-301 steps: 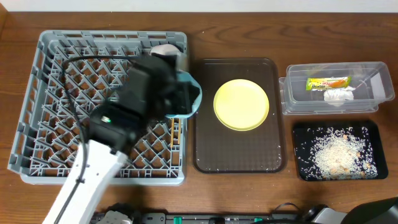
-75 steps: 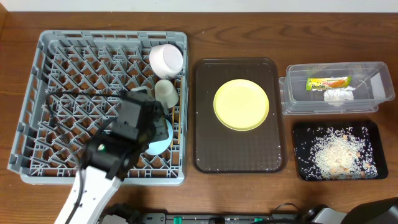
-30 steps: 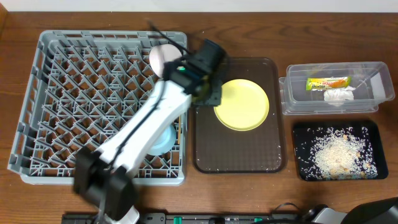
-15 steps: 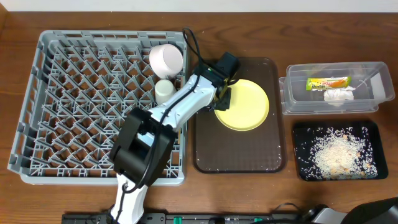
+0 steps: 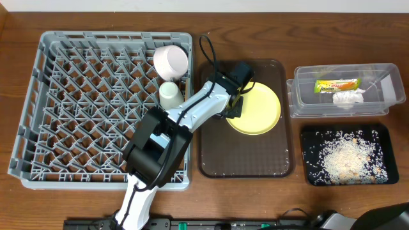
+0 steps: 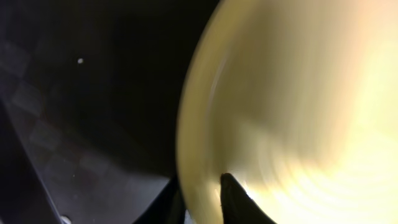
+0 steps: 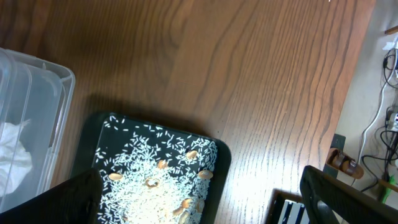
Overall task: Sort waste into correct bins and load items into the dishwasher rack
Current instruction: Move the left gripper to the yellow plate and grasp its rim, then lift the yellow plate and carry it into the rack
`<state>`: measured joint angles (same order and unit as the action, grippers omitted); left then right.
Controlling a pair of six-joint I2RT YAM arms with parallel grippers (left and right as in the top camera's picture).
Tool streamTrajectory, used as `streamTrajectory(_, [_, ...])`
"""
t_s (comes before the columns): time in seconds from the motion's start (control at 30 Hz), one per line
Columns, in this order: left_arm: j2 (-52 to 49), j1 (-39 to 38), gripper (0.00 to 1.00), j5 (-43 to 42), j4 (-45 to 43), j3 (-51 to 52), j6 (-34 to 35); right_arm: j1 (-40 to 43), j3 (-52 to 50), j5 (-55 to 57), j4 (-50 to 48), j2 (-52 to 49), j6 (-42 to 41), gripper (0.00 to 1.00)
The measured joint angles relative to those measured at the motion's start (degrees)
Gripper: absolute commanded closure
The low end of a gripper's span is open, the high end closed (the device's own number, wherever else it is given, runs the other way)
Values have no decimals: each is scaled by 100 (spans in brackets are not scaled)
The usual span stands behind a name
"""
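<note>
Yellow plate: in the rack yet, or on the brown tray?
Out: yellow plate lies on the brown tray, left gripper pinching its rim.

Everything stands on a wooden surface of dark reddish-brown, its grain running in long streaks along the width in the overhead view. Along the far edge a narrow pale strip shows, either a wall or a light border; which cannot be told. At the near edge a dark rail with small green parts runs below the wood. In the right wrist view the same surface takes a soft sheen, and past its edge lies a pale area with thin cables and a small brown object. The light is even, with soft shadows.
</note>
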<state>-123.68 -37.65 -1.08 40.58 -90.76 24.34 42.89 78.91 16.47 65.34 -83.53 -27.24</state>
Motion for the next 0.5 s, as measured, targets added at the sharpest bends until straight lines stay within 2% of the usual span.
streamTrajectory(0.07, [0,0,94,39,-17,2,2,0,0,0,0,0,0,1])
streamTrajectory(0.33, [341,4,94,348,160,7,-52,0,0,0,0,0,2,1])
streamTrajectory(0.5, [1834,2,94,1408,483,24,-260,0,0,0,-2,0,0,1])
